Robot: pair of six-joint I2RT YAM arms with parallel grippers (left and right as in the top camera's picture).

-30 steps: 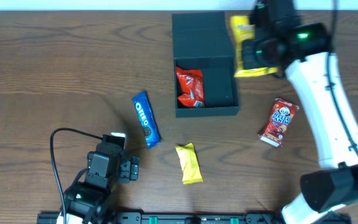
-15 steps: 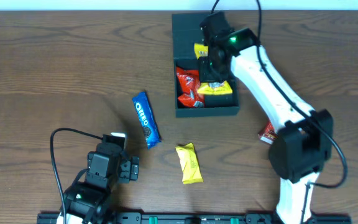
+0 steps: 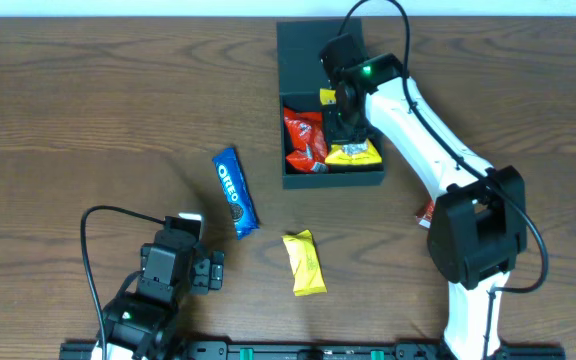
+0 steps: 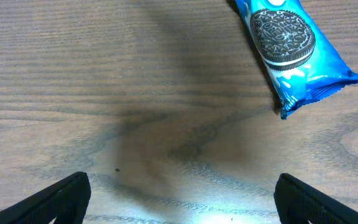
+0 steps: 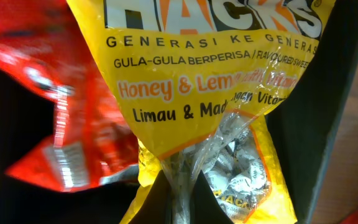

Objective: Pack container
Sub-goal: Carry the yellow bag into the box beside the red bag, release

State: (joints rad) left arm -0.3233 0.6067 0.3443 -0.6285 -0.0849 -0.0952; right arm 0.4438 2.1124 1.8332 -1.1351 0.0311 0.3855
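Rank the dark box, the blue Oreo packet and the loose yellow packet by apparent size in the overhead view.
1. matte dark green-black square box
2. blue Oreo packet, longer
3. loose yellow plastic packet, shorter but slightly wider; these last two look close.

The overhead camera looks straight down and sees the whole table [image 3: 88, 100]. The left wrist camera sits low left of centre, facing the blue packet [image 4: 288, 46]. The right wrist camera is pressed close to the yellow bag [image 5: 210, 93] in the open box. Overhead shows both too.
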